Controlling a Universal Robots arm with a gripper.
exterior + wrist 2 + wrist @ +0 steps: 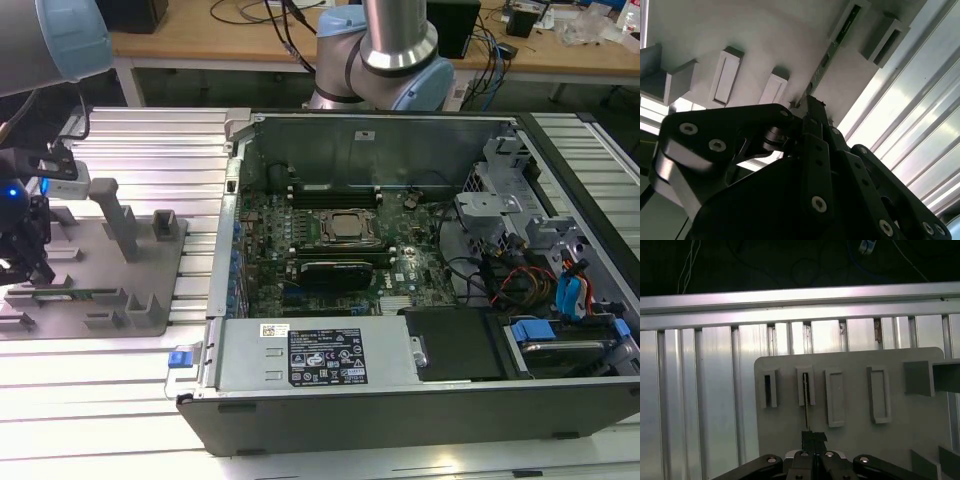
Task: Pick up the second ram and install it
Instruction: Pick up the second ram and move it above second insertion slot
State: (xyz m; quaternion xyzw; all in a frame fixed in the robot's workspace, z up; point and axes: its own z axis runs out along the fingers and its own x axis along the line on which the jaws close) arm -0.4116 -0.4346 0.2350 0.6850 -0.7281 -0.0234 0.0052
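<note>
Ok so my pincer (pixel 814 439) is down at the grey holder plate (pixel 855 440), and its fingers are pressed together on the top edge of the ram (pixel 805 405). In the first wrist view the stick is edge-on, just a thin dark line running from one slotted block (pixel 811 371) on the plate straight into my fingertips. The second wrist view shows it better: the green ram (pixel 840 35) stands on edge in the blocks, and the pincer (pixel 811 105) is clamped on the end nearer the camera. It's not lifted, it's sitting in its slots. In the exterior view the pincer (pixel 38 270) hangs over the plate (pixel 90 270) at the exterior view's left, with the ram (pixel 70 295) low in the blocks below it. The plate lies on the ribbed metal worktop (pixel 100 400), just beside the opened PC case (pixel 400 400), which has its board (pixel 330 270) facing up.
</note>
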